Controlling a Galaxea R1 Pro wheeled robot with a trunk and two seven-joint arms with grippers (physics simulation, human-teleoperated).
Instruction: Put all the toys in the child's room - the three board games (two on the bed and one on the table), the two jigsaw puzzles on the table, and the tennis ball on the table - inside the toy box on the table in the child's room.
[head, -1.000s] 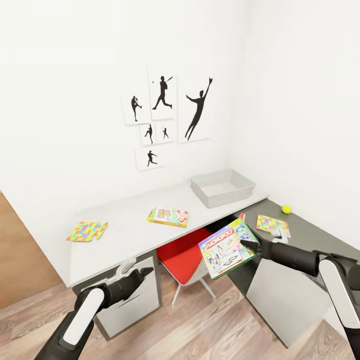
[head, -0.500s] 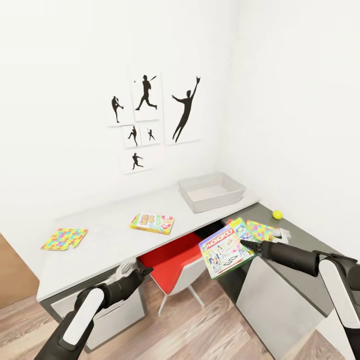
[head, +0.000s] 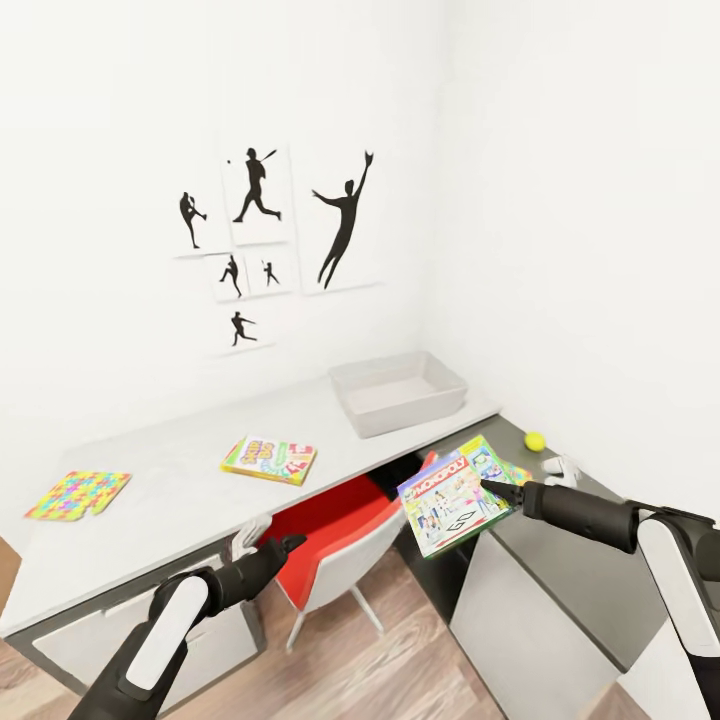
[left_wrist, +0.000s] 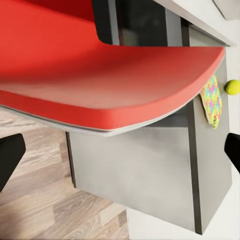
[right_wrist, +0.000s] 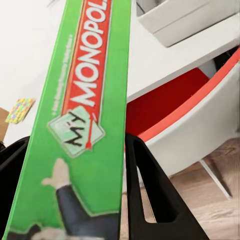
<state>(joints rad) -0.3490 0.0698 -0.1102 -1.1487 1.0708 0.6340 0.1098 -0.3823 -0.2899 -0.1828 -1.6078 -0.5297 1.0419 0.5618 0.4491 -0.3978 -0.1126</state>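
My right gripper is shut on the green-edged MONOPOLY board game, holding it tilted in the air in front of the table's corner. Up close, the box sits between the black fingers. The light grey toy box stands on the table by the wall corner, beyond the held game. A SKIP BO board game and a jigsaw puzzle lie on the light top. The tennis ball rests on the dark wing, with a second puzzle beside it. My left gripper hangs open and empty, low before the chair.
A red chair with white legs is tucked under the table between my arms. White drawers stand under the left end. Black baseball-player silhouettes hang on the white wall. Wood plank floor lies below.
The whole view has slid left as the camera turned right and came closer to the table. Both arms keep their places in the picture, the MONOPOLY box still held.
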